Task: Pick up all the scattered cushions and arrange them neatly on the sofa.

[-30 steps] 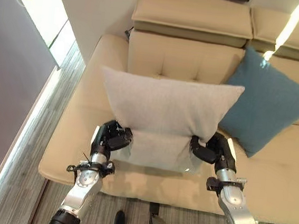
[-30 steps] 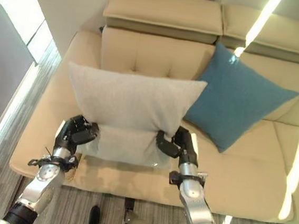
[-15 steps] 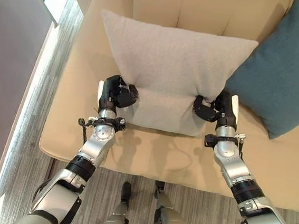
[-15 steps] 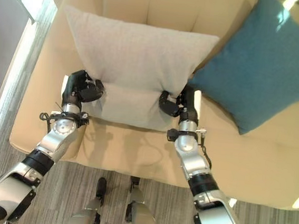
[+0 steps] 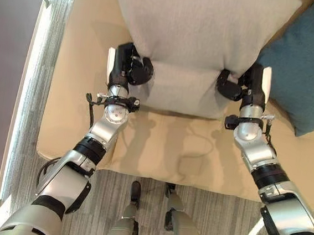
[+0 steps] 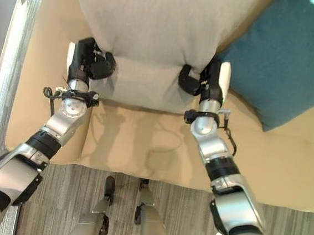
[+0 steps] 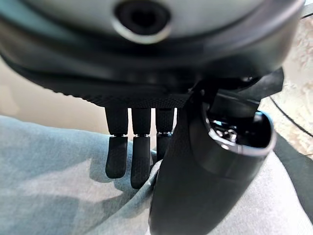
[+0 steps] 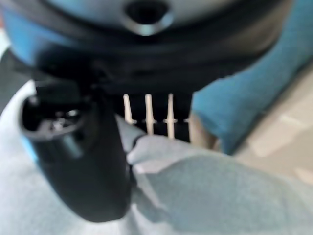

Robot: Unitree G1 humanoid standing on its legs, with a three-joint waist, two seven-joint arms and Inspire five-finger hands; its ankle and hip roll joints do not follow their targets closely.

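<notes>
Change since a second ago: the head view has swung down and in, so the sofa's backrest and headrests have left the top of the picture and the arms fill more of it; the hands and the grey cushion have also moved, farther in over the seat. The grey cushion sits between the two hands as it did before, and both grips look the same.

Grey cushion [image 5: 201, 38]: the task's thing, held up over the sofa seat at 12 o'clock from the robot, its lower edge hanging just above the seat, its top cut off by the picture's edge.

Left hand [image 5: 132, 69]: at 10 o'clock, fingers and thumb curled into the cushion's lower left side, cloth bunched between them; the left wrist view shows the fingers [image 7: 128, 156] pressed into grey cloth with the thumb folded over it.

Right hand [image 5: 239, 85]: at 2 o'clock, clamped on the cushion's lower right side the same way; in the right wrist view a fold of grey cloth is pinched beside the thumb.

Blue cushion [image 5: 310, 60]: at 2 o'clock, leaning on the sofa just beside the grey one, behind the right hand.

Sofa [image 5: 176, 152]: beige; it bears the blue cushion, and its seat lies bare in front of the held cushion.

Floor [image 5: 99, 195]: grey striped carpet at 6 o'clock, below the seat's front edge.
</notes>
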